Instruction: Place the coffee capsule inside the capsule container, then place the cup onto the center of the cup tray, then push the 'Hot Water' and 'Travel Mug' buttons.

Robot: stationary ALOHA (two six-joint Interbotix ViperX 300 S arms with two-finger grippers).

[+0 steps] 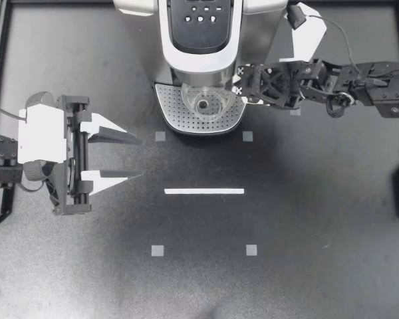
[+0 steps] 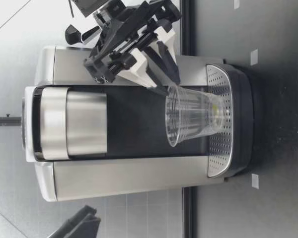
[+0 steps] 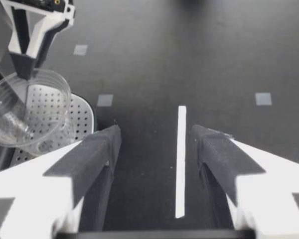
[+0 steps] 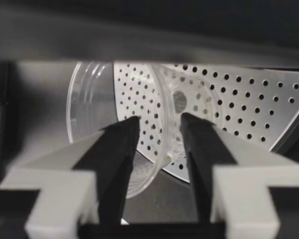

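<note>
A clear plastic cup (image 1: 203,103) stands upright on the perforated cup tray (image 1: 173,113) of the coffee machine (image 1: 199,60). My right gripper (image 1: 241,83) reaches in from the right, at the cup's rim. In the right wrist view its fingers stand apart, open, with the wall of the cup (image 4: 89,104) between them. From table height the right gripper (image 2: 164,85) slants down to the lip of the cup (image 2: 193,116). My left gripper (image 1: 130,157) hovers open and empty over the table, left of the machine. No capsule shows.
The button panel (image 1: 201,16) sits on top of the machine. A white tape line (image 1: 204,191) and small grey square markers (image 1: 157,250) lie on the dark table in front. The left wrist view shows the tape line (image 3: 180,159) below my left gripper (image 3: 154,132).
</note>
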